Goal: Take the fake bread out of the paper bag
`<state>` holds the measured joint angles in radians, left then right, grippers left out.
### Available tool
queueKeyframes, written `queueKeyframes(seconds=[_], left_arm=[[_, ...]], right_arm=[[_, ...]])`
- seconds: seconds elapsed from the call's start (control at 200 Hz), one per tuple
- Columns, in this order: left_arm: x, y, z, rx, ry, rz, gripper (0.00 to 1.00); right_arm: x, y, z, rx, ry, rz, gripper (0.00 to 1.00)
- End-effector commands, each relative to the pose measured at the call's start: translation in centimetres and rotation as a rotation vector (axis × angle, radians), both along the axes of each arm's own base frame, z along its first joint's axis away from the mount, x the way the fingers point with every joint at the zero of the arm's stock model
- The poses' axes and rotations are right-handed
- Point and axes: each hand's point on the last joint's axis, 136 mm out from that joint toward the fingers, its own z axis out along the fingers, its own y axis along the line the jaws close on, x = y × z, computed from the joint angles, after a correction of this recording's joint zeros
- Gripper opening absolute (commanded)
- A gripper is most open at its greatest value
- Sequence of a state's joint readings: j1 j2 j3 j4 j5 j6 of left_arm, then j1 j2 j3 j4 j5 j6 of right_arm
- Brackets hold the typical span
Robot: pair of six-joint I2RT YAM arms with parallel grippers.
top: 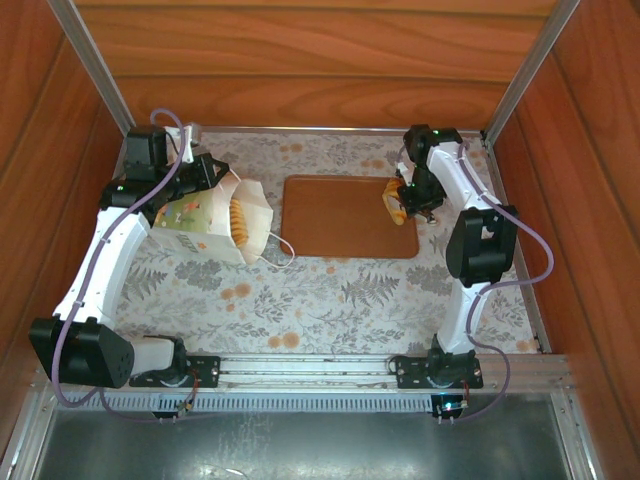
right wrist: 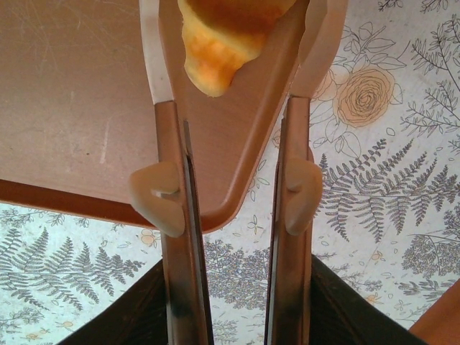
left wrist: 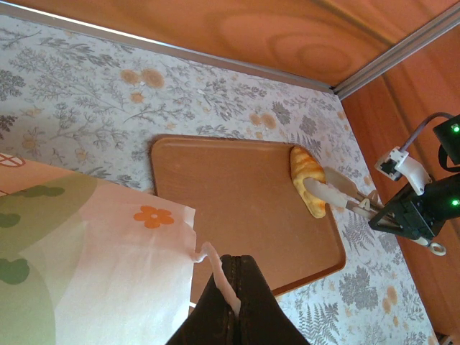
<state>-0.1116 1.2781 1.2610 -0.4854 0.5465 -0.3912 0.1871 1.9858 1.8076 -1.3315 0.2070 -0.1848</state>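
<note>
The white paper bag (top: 195, 222) with green and orange print lies on its side at the left, mouth toward the tray. A ridged golden piece of fake bread (top: 238, 215) shows inside the mouth. My left gripper (left wrist: 241, 264) is shut on the bag's white string handle (left wrist: 210, 257), beside the bag's printed wall (left wrist: 79, 251). A golden croissant (right wrist: 226, 39) lies on the tray's right edge. My right gripper (right wrist: 233, 18) hovers part open above it. From above, the right gripper (top: 400, 200) is over that edge.
A flat brown tray (top: 345, 215) lies mid-table on the floral cloth (top: 330, 300). Wooden walls and metal rails close in the back and sides. The tray's near right corner (right wrist: 215, 208) shows between my right fingers.
</note>
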Motion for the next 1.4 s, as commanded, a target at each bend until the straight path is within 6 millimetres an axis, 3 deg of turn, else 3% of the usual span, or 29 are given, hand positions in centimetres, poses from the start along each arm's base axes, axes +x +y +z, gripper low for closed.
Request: queueKeyframes(seconds=[0.0, 0.31, 0.51, 0.8, 1.154, 1.304, 1.394], left_arm=[[0.1, 0.3, 1.2, -0.009, -0.045, 0.009, 0.0], [0.1, 0.3, 1.4, -0.011, -0.048, 0.014, 0.0], [0.2, 0.3, 1.4, -0.013, -0.046, 0.01, 0.0], [0.4, 0.2, 1.5, -0.016, -0.047, 0.01, 0.0], [0.1, 0.4, 1.9, -0.014, -0.06, 0.019, 0.0], [0.0, 0.5, 1.5, -0.012, -0.052, 0.028, 0.0], [-0.2, 0.5, 1.7, -0.016, -0.053, 0.028, 0.0]], right_arm=[[0.1, -0.6, 1.0, -0.005, -0.016, 0.001, 0.47], [-0.2, -0.2, 1.7, 0.022, -0.018, 0.018, 0.48], [0.1, -0.2, 2.5, 0.028, -0.041, 0.008, 0.57], [-0.9, 1.4, 6.3, 0.153, -0.158, -0.024, 0.59], [-3.0, 4.5, 12.6, 0.439, -0.42, -0.123, 0.52], [-1.9, 3.8, 11.4, 0.422, -0.495, -0.179, 0.5], [-0.7, 1.7, 9.6, 0.287, -0.431, -0.237, 0.5]])
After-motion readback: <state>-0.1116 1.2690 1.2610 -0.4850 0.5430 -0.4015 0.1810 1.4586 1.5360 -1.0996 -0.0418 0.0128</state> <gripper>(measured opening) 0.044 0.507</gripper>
